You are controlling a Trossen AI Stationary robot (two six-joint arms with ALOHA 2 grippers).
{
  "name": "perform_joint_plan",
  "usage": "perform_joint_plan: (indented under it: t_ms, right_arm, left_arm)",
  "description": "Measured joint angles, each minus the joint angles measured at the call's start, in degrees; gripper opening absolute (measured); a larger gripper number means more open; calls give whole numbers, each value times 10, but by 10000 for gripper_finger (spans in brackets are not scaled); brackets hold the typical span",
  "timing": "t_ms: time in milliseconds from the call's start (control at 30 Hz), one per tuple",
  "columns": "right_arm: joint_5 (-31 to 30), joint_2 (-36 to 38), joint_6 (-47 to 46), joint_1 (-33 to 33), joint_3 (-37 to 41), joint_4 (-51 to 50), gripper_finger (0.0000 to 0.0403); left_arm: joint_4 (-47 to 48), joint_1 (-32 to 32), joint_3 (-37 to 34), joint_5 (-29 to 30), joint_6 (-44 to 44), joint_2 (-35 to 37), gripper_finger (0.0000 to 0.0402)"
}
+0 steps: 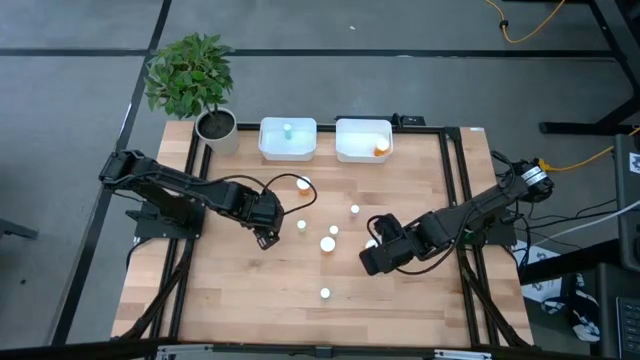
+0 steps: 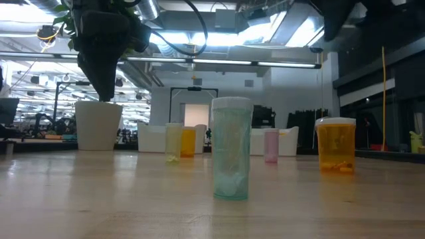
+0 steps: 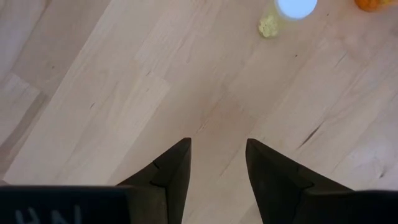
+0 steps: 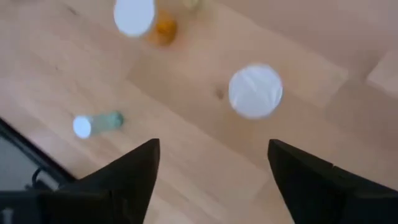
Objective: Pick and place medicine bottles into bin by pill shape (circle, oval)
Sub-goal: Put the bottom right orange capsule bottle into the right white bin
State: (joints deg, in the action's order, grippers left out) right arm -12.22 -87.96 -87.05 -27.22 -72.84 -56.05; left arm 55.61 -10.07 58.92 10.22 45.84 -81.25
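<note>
- Pale wood planks make up the tabletop (image 1: 250, 290), framed by black rails, with grey floor around it and a bright open hall behind in the low view.
- Along the far edge stand two white bins: the left bin (image 1: 288, 140) holds a pale green bottle (image 1: 287, 129), and the right bin (image 1: 363, 140) holds an orange bottle (image 1: 381, 149).
- A leafy plant in a white pot (image 1: 216, 126) stands at the far left corner, just beside the left bin.
- The other medicine bottles (image 1: 327, 243) are scattered upright around the middle of the tabletop, their white caps showing from above; one bluish bottle (image 1: 325, 293) stands alone nearer the front edge.
- From table height, that bluish bottle (image 2: 231, 148) is closest, with an orange one (image 2: 336, 145) off to one side and yellow, orange and pinkish ones farther back.
- The left claw (image 1: 266, 238) sits left of the middle, near a white-capped bottle (image 1: 300, 227); its fingers (image 3: 171, 177) are partly apart over bare wood, gripping nothing.
- The right claw (image 1: 372, 262) sits right of the middle; its fingers (image 4: 134, 171) are spread wide and empty, above a white-capped bottle (image 4: 255, 91) seen straight down on its cap.
- Past the right claw, a small greenish bottle (image 4: 98, 123) and an orange bottle (image 4: 146, 20) also show.
</note>
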Motion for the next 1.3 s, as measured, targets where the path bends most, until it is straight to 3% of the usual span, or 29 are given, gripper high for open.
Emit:
perform_joint_plan:
  t_ms: [233,667,900,1300]
  right_arm:
    - [-52,0,2,0,0,1,314]
    - [3,-92,-14,35,0,2,314]
    - [3,-94,-71,35,0,-36,314]
    - [9,-104,-68,49,21,-32,314]
  left_arm:
    - [0,0,0,0,0,0,147]
    - [0,0,0,0,0,0,147]
    - [0,0,0,0,0,0,147]
    - [-2,0,0,0,0,0,147]
